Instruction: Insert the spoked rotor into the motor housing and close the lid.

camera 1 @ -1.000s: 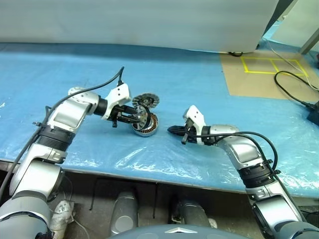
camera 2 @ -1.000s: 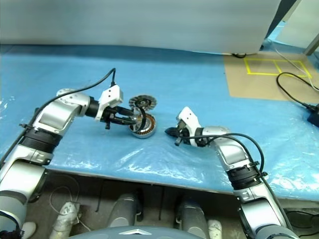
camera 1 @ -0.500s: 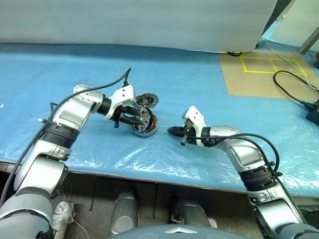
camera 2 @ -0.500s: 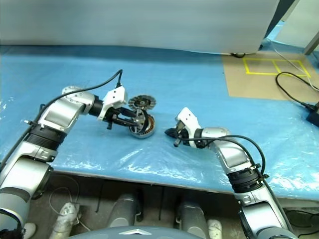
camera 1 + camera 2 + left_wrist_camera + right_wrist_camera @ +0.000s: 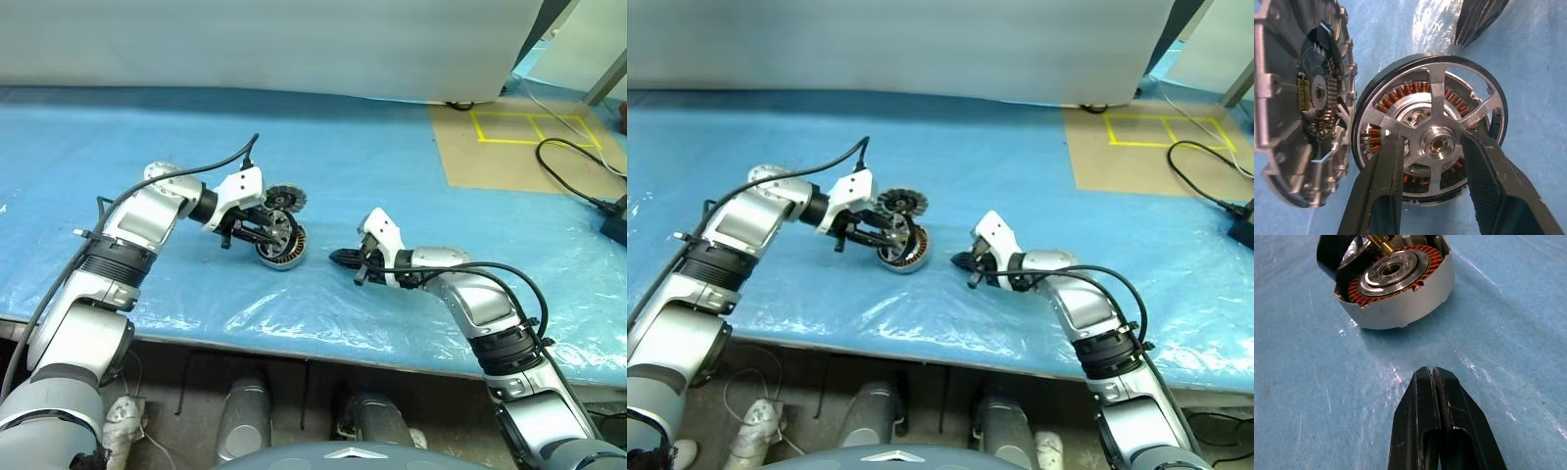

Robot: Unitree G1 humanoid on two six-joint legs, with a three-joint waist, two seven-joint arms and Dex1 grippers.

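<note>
Left arm: reaches forward, bent inward toward the right.
Left gripper [image 5: 1432, 147]: fingers [image 5: 1382, 181] parted, angled downward.
Right arm: extended forward, turned left.
Right gripper [image 5: 1432, 374]: fingers pressed together, empty.

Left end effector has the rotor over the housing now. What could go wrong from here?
1. The spoked rotor sits tilted on the motor housing; it may jam.
2. The left end effector grips through the spokes; pulling out could drag the rotor.
3. The lid leans close beside and could be knocked.
</note>
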